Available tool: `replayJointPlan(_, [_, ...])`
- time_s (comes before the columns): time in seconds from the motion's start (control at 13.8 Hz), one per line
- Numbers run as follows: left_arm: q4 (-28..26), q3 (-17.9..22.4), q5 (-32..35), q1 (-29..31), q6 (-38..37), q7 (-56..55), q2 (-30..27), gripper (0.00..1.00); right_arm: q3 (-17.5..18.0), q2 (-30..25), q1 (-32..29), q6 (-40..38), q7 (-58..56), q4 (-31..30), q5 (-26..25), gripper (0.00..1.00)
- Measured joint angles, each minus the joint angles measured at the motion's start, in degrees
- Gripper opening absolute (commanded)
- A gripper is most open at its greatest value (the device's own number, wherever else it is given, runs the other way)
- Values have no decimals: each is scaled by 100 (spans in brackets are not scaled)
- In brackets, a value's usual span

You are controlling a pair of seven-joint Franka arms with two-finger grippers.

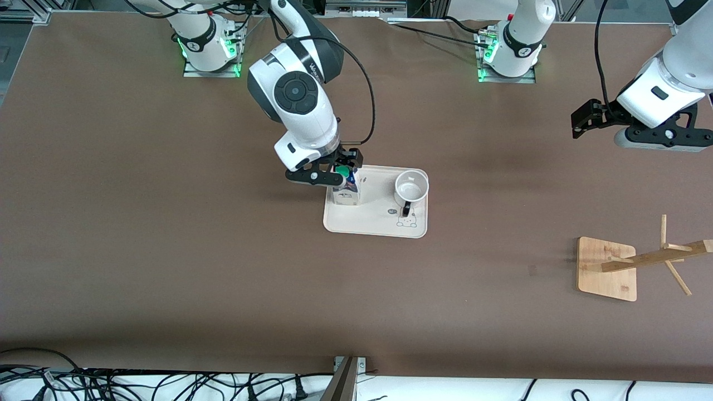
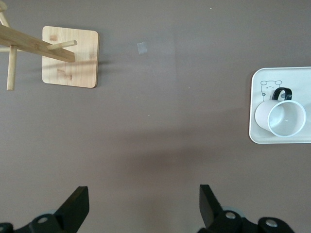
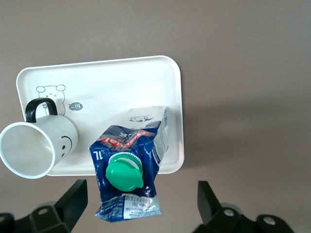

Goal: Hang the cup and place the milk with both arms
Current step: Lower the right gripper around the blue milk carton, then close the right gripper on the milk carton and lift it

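Right now we see the right gripper (image 1: 341, 171) down over the milk (image 1: 346, 189), its fingers (image 3: 73, 201) spread wide to either side of the carton's top and not touching it. The milk stands upright on the cream tray (image 1: 367, 223), at the tray's edge toward the right arm's end of the table, its green cap (image 3: 125, 172) facing up between the fingers (the right wrist view shows clear gaps on both sides).

The cup (image 1: 411, 188) sits upright on the same tray, toward the left arm's end of it, apart from the milk, with its black handle (image 1: 405, 210) turned toward the front camera. In the right wrist view we can make out the smiley face (image 3: 64, 142) on its side.

The left gripper (image 1: 582, 120) waits in the air over bare table near the left arm's end, fingers (image 2: 77, 206) wide apart and holding nothing.

The wooden rack (image 1: 607, 268) stands well apart from the tray, nearer the front camera and toward the left arm's end, its pegged post (image 1: 654, 257) rising from a square base.
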Motion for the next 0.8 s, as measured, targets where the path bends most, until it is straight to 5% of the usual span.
replayJointPlan(0.65, [744,14,0,6,-151,0,526,100,-23,362,347,419,122,-8,-92,100])
replayJointPlan(0.8, [766,13,0,6,-165,0,532,100,-50,392,347,417,122,-37,-110,89])
